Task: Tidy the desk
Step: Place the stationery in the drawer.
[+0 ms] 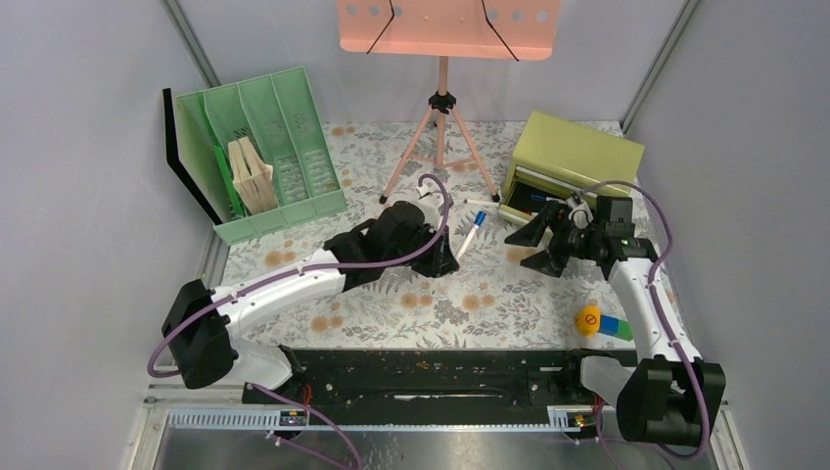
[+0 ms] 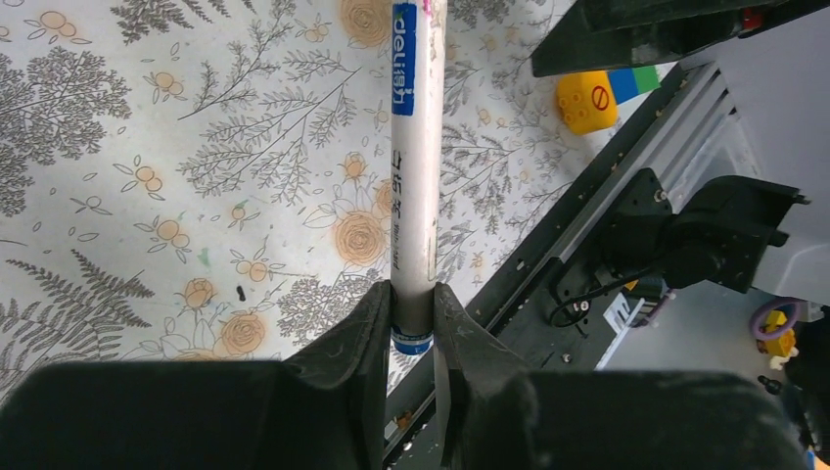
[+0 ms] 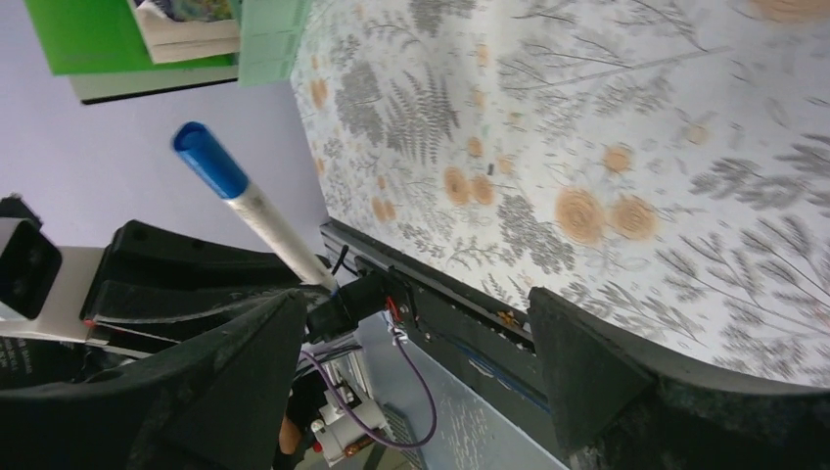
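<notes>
The desk (image 1: 411, 294) is a floral tabletop with orange flowers. My left gripper (image 1: 448, 257) is shut on a white marker with a blue cap (image 1: 472, 233), held above the middle of the desk. In the left wrist view the marker (image 2: 416, 157) runs up from between my fingers (image 2: 364, 323). In the right wrist view the marker (image 3: 256, 215) points up to the left. My right gripper (image 1: 533, 245) is open and empty, to the right of the marker, in front of the yellow-green drawer box (image 1: 573, 162). Its fingers (image 3: 577, 362) stand wide apart.
A green file rack (image 1: 264, 147) with books stands at the back left. A pink music stand (image 1: 442, 117) stands at the back centre. Another pen (image 1: 482, 203) lies by the drawer box. A yellow toy with blue and green blocks (image 1: 599, 323) lies at the front right.
</notes>
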Available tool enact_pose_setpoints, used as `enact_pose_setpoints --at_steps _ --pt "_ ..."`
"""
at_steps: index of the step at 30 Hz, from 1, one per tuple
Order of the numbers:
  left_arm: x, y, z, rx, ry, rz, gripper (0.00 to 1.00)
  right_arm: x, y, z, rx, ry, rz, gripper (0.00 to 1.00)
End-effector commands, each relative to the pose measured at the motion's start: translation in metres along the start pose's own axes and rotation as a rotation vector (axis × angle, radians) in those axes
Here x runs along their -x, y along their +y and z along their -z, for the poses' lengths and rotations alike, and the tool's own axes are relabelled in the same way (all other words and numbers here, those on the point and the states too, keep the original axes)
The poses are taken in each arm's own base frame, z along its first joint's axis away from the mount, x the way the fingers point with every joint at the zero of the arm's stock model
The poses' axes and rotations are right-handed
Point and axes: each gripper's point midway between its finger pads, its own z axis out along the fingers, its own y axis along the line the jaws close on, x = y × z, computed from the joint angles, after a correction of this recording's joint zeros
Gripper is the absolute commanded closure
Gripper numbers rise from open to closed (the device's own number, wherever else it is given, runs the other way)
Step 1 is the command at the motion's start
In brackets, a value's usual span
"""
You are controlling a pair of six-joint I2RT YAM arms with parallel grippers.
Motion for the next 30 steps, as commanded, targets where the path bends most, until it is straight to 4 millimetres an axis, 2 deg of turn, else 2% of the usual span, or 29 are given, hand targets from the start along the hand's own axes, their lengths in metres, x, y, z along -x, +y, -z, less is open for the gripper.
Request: enact_pose_setpoints --at_steps 1,6,11,17,24,27,28,29,30 --pt "0.043 -0.032 0.013 -0.11 -0.113 0.008 1.0 0.009 0.055 -0.002 0.15 -0.015 0.104 0.12" --pt "0.046 -0.038 0.007 -0.134 -0.094 0.008 1.0 0.0 0.073 -0.015 0.17 0.035 0.146 0.14" --pt "0.045 -0.04 0.002 -0.143 -0.068 0.002 1.0 -0.006 0.089 -0.037 0.216 0.087 0.14 0.24" --pt "0.041 -0.036 0.004 -0.126 -0.068 0.018 1.0 -0.012 0.102 -0.049 0.241 0.135 0.148 0.36" --pt "0.043 -0.033 0.006 -0.109 -0.089 0.032 1.0 -0.017 0.114 -0.056 0.294 0.193 0.149 0.66" --pt "0.043 -0.032 0.005 -0.107 -0.086 0.033 1.0 -0.017 0.118 -0.055 0.308 0.195 0.151 0.87" --pt "0.043 -0.032 0.005 -0.102 -0.087 0.033 0.97 -0.017 0.118 -0.055 0.308 0.196 0.15 0.96" --pt "0.043 -0.03 0.005 -0.096 -0.088 0.032 0.92 -0.017 0.118 -0.055 0.308 0.194 0.152 1.0" --pt "0.044 -0.029 0.006 -0.089 -0.095 0.032 0.85 -0.017 0.118 -0.055 0.307 0.195 0.151 1.0"
